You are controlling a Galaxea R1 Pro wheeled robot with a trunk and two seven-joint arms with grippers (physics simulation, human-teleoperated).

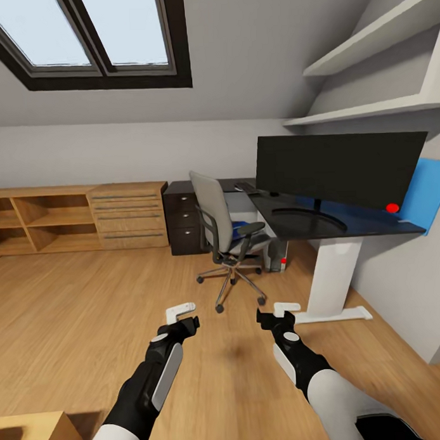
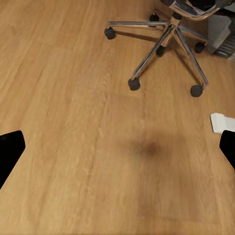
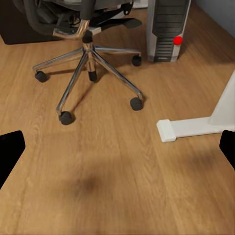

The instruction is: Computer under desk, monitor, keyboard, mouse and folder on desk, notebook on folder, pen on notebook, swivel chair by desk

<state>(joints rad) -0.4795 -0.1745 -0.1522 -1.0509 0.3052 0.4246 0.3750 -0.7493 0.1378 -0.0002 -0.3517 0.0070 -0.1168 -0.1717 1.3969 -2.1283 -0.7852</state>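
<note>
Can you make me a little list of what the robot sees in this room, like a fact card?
room: wood floor, sloped white ceiling, skylight
desk: black, by the right wall
monitor: wide, black, standing on the desk
swivel chair: grey, on castors, in front of the desk
computer: on the floor under the desk, behind the chair
left gripper: open, empty, over the floor
right gripper: open, empty, over the floor
dresser: light wood, against the far wall

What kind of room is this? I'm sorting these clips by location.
Probably an attic bedroom used as a home office: a skylight in a sloped ceiling, a black desk carrying a wide monitor, and a swivel chair on wood floor.
</note>
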